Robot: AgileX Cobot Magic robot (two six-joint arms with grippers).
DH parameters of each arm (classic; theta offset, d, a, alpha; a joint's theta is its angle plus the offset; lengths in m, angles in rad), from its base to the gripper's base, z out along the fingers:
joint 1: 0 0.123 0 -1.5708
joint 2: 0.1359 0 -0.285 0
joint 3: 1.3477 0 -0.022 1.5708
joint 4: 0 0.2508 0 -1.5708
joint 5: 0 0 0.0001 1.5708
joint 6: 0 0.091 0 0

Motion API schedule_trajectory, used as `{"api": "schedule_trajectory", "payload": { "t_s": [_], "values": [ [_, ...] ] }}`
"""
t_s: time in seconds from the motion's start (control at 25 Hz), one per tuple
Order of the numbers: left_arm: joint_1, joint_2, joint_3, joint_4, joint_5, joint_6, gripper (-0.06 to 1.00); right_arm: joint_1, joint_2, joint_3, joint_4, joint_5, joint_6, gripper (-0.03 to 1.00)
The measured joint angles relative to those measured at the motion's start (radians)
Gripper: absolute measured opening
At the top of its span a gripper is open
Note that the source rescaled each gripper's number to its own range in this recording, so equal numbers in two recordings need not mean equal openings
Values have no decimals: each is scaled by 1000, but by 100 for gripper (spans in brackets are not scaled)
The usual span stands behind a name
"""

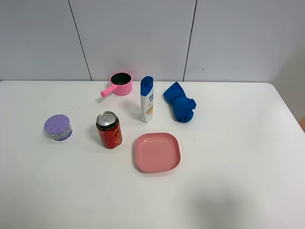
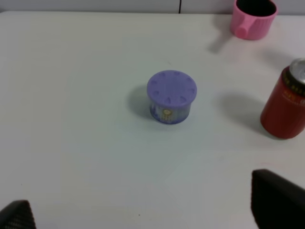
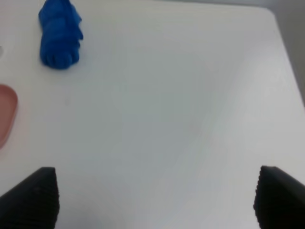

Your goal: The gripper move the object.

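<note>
The red can [image 1: 109, 130] with gold markings and a silver top stands upright on the white table [image 1: 228, 191], left of the pink plate. It also shows in the left wrist view [image 2: 285, 105]. Neither arm shows in the high view. My left gripper [image 2: 143, 217] is open and empty, its black fingertips [image 2: 276, 198] wide apart above bare table, short of the can. My right gripper [image 3: 155, 195] is open and empty over bare table, its fingertips [image 3: 33, 195] wide apart.
A purple lidded jar [image 1: 58, 127] stands left of the can. A pink pot [image 1: 119, 84], a white blue-capped bottle [image 1: 147, 99] and a blue cloth [image 1: 180, 103] stand behind. A pink plate [image 1: 157, 152] lies right of the can.
</note>
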State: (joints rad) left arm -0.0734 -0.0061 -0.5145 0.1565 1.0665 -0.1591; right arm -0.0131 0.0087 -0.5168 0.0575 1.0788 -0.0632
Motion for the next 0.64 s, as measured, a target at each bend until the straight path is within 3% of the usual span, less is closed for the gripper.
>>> {"api": "schedule_trajectory", "payload": {
  "t_s": [0.64],
  "values": [
    [0,0,0,0,0,0,100,0,-12,19,3,-3,6,99]
  ]
}}
